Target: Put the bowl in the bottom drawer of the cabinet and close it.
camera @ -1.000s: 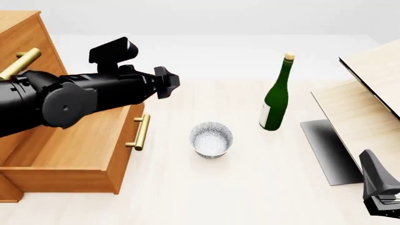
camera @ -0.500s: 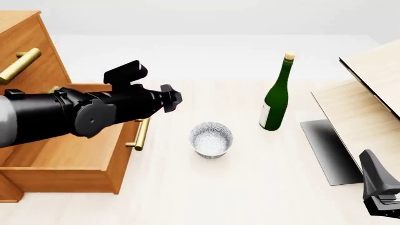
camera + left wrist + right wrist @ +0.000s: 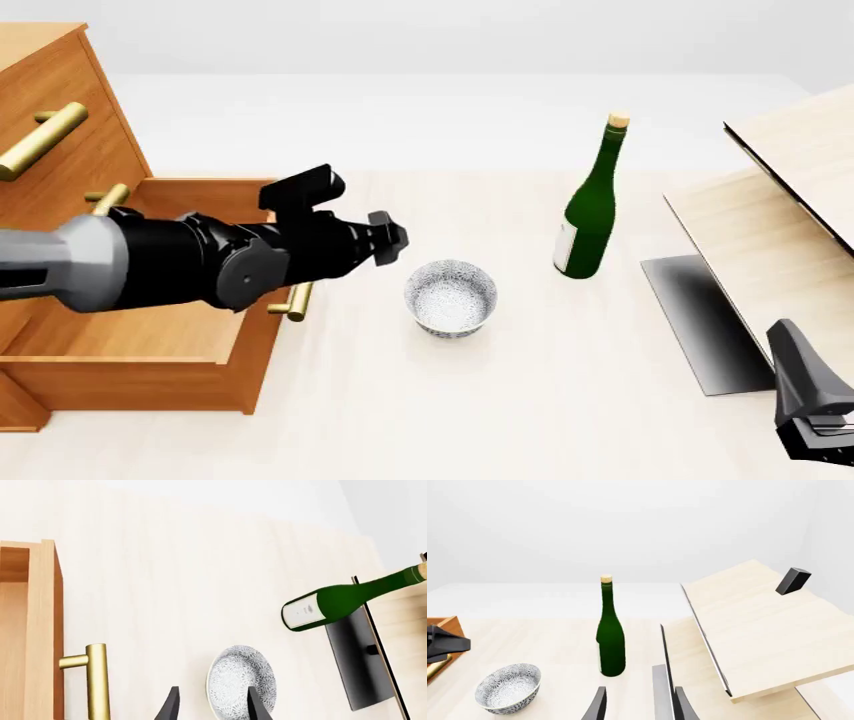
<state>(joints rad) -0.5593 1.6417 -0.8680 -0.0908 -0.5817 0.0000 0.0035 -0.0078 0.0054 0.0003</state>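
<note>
The speckled white-grey bowl (image 3: pixel 451 297) stands upright on the table, just right of the pulled-out bottom drawer (image 3: pixel 134 335) of the orange-brown cabinet (image 3: pixel 60 110). My left gripper (image 3: pixel 388 238) hangs above the drawer's brass handle (image 3: pixel 302 292), a little up and left of the bowl and not touching it. In the left wrist view its fingertips (image 3: pixel 172 706) stand apart, open and empty, with the bowl (image 3: pixel 240 680) just ahead of them. My right gripper (image 3: pixel 811 405) rests open at the near right corner, far from the bowl (image 3: pixel 508 687).
A green wine bottle (image 3: pixel 590 205) stands upright right of the bowl. Pale slanted boards (image 3: pixel 787 200) with a dark panel (image 3: pixel 701 320) fill the right side. The upper drawers' brass handles (image 3: pixel 40 140) stick out at the left.
My left arm has swung down and to the right, over the open drawer toward the bowl. The bowl, the bottle and the right arm have stayed put.
</note>
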